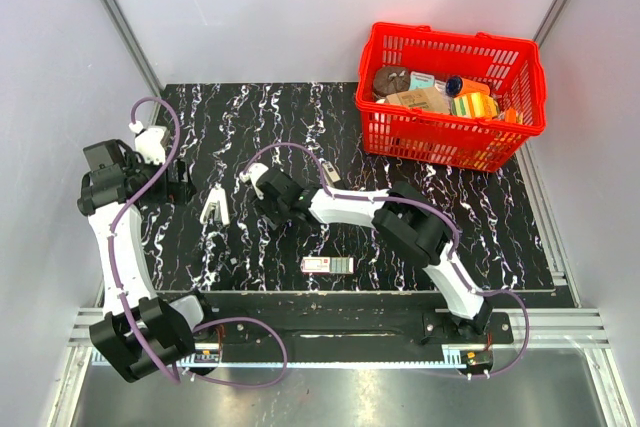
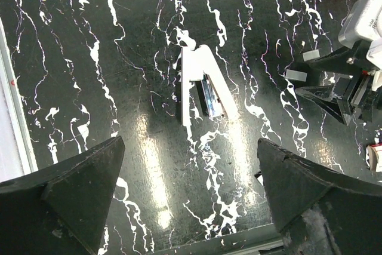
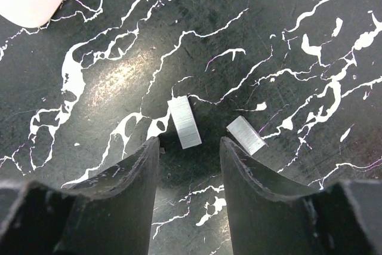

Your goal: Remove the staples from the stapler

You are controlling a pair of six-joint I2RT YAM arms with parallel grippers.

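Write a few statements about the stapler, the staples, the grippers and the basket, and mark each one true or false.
1. The stapler lies on the table, gripped by nothing. True.
2. The left gripper is shut on the stapler. False: it is open and empty.
3. Two strips of staples lie on the table by the right gripper. True.
4. The red basket is empty. False: it holds several items.

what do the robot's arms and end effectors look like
The left arm and right arm share white links, bulky black joints and a looping purple cable. Their end effector fingers are matte black tapered wedges.
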